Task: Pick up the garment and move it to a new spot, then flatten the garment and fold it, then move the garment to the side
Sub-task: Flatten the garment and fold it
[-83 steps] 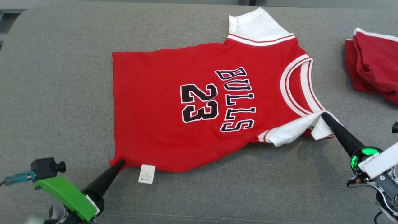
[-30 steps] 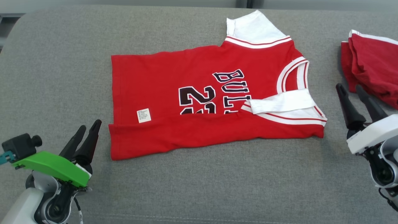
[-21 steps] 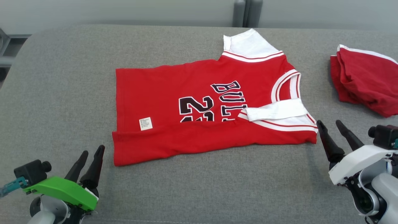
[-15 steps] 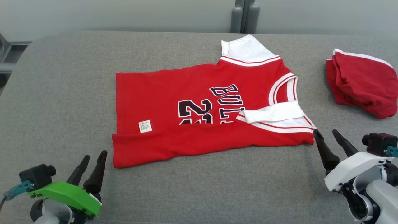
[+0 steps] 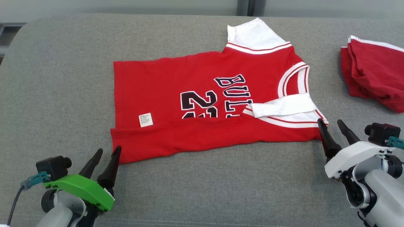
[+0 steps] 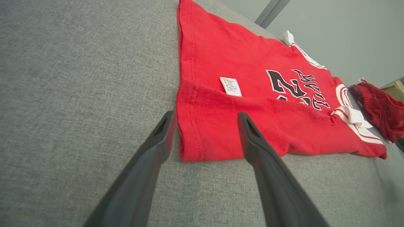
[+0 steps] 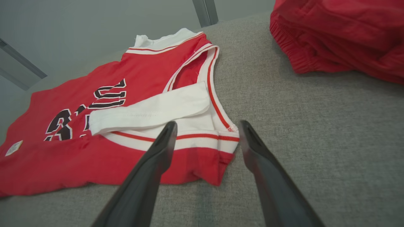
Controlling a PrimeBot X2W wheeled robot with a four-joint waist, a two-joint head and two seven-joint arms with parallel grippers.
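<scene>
Surface: grey fabric-covered worktop [image 5: 56,78], pale wall [image 5: 126,6] behind.
Garment: red jersey garment [image 5: 164,78] lying mid-worktop, neck toward the robot's right, hem toward its left.
Fold: near long edge turned over onto the front, covering the lower part of the black lettering.
Near sleeve: white near sleeve [image 5: 284,105] folded inward across the chest.
Far sleeve: white far sleeve [image 5: 255,33] spread flat at the far edge.
Care tag: white care tag [image 5: 145,119] exposed, near the hem.
Left pincer: left pincer [image 5: 109,149] spread, empty, tips either side of the near hem corner; contact unclear.
Right pincer: right pincer [image 5: 329,121] spread, empty, tips at the near shoulder corner; contact unclear.
Other: red clothes pile [image 5: 375,78] at far right, apart from the garment.
</scene>
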